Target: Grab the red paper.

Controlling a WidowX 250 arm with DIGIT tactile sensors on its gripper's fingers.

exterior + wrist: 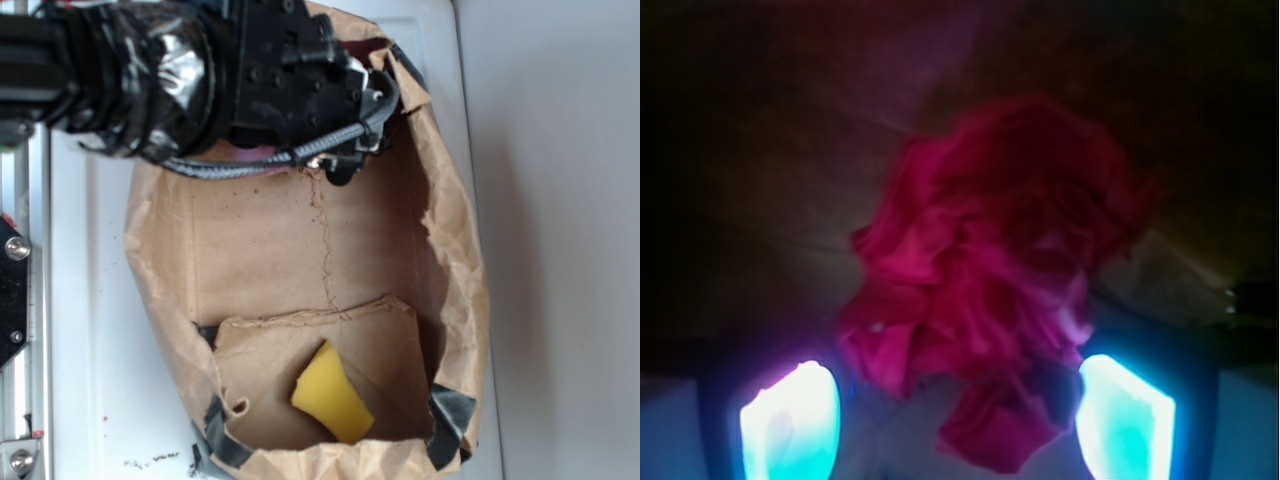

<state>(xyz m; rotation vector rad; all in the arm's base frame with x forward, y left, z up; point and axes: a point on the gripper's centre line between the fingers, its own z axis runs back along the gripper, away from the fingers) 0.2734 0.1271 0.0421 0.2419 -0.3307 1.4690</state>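
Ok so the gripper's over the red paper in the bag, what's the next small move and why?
Probably close the gripper. In the wrist view its two fingers stand apart on either side of the red paper, whose lower folds already lie between them. If they close on too little, ease slightly lower first.

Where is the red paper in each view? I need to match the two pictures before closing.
Exterior: almost hidden under the gripper at the top of the bag; only a pinkish sliver shows below the arm.
Wrist: the red paper fills the centre, its lower end between the two glowing fingers, which stand apart.
Shared landmark: the gripper, and the brown bag floor under it.
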